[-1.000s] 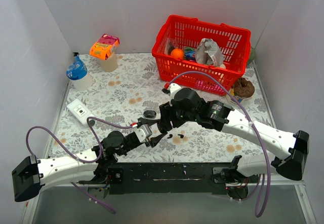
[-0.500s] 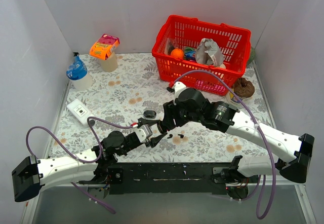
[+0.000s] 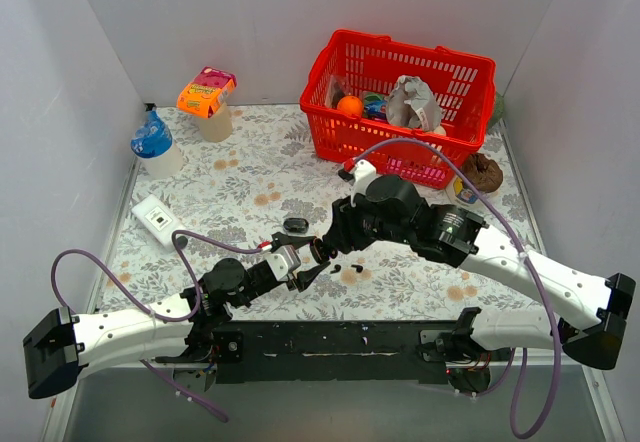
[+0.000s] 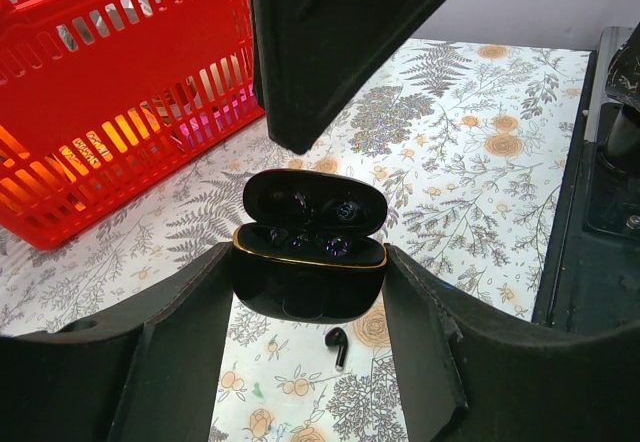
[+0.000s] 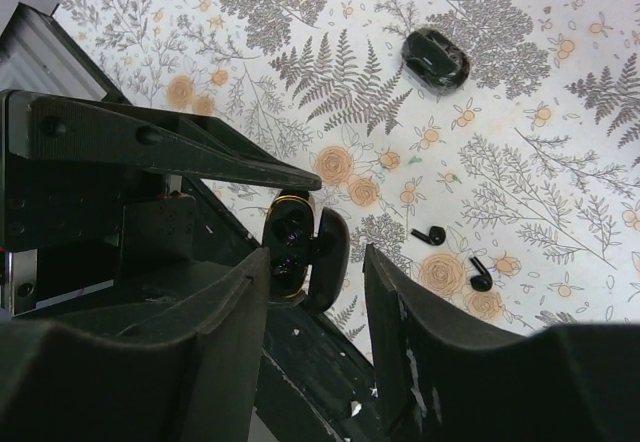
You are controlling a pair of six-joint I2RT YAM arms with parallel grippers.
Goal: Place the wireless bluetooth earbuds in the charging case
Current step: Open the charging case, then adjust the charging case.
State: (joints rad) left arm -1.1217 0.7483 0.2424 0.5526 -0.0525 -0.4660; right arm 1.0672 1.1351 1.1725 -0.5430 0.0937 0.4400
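Two earbuds (image 5: 430, 234) near the right hand (image 5: 317, 257)

Bright, even light, soft shadows; small glints on the glossy charging case (image 4: 310, 280).

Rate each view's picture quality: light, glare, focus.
Top external: even, soft light, faint shadows; the tiny black earbuds are mere specks. Left wrist: the glossy black open charging case is sharp with bluish glints; the red plastic basket glows orange. Right wrist: own dark fingers lack detail; the floral tabletop is crisp.
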